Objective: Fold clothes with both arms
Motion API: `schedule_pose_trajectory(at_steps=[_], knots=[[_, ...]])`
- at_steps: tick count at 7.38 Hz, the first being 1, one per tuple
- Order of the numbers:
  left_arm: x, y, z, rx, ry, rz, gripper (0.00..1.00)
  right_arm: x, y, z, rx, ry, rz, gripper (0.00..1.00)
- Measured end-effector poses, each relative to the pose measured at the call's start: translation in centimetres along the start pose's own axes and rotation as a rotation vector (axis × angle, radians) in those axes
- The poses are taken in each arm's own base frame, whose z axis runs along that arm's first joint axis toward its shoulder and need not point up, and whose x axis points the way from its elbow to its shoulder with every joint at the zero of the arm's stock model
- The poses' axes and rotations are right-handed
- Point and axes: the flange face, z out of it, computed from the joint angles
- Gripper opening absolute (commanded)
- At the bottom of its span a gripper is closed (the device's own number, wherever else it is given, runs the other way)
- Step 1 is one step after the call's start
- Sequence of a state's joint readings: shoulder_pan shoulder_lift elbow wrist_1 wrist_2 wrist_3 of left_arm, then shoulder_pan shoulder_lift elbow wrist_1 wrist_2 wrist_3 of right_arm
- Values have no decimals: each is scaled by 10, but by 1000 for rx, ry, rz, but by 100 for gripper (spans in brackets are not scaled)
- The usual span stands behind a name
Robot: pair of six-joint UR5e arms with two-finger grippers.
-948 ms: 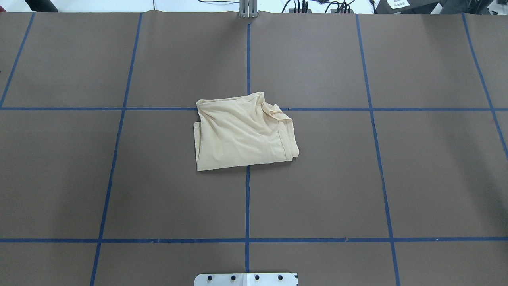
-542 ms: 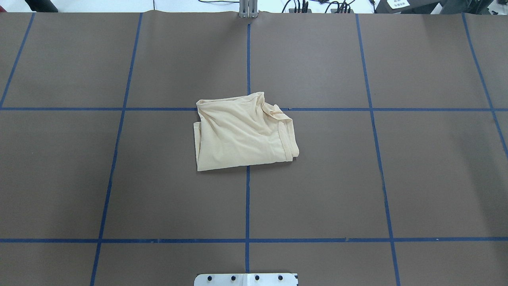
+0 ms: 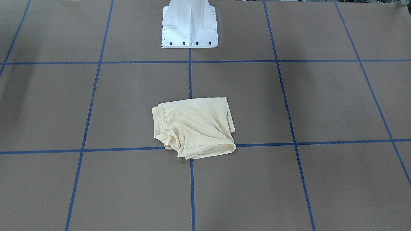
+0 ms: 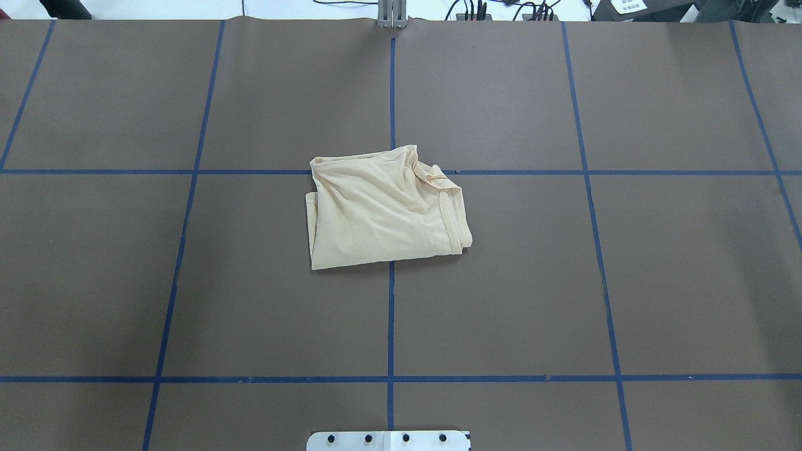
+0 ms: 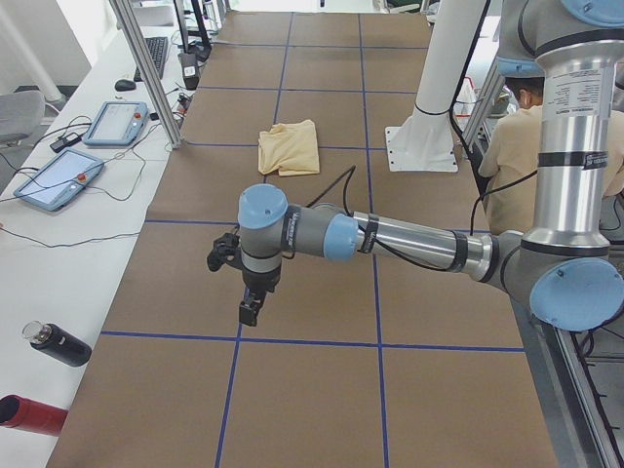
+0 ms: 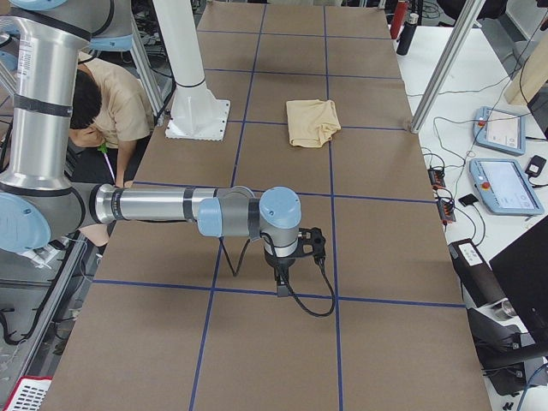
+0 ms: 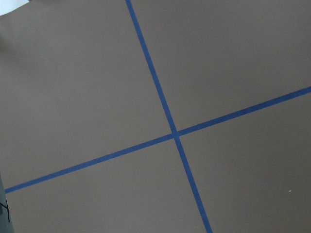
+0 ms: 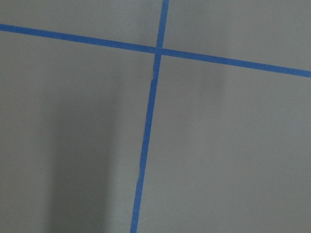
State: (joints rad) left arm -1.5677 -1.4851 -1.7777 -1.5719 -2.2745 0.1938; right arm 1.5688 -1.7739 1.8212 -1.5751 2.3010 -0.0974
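Left gripper (image 5: 249,313), right gripper (image 6: 282,285) — cannot tell if apart — well away from T-shirt (image 4: 382,210) near pedestal (image 3: 189,29).

Jaw spacing of the left tool (image 5: 250,314) and right tool (image 6: 282,287) is too small to tell.

Seen from overhead, bare brown mat (image 4: 188,282) rings the shirt (image 4: 385,210) on every side, so a gripper could come at it from any hour. The pedestal (image 4: 351,443) stands at 6 o'clock and a metal post (image 4: 392,15) at 12, both well apart from the shirt. The left arm (image 5: 409,239) is held high over the mat, out of this view, the right arm (image 6: 163,205) likewise.
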Motion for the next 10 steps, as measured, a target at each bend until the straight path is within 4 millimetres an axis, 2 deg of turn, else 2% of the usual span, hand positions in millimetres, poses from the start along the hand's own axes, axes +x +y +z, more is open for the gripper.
schedule_pose_trajectory(at_steps=[1,2,10], knots=[[-4,22,9,-10,42,-25,100,-1,0,0,0,-9,2,100],[-5,32,12,-14,59,-37,100,-1,1,1,0,-13,3,100],[-3,29,9,27,51,4,100,1,1,3,-1,-15,5,100]])
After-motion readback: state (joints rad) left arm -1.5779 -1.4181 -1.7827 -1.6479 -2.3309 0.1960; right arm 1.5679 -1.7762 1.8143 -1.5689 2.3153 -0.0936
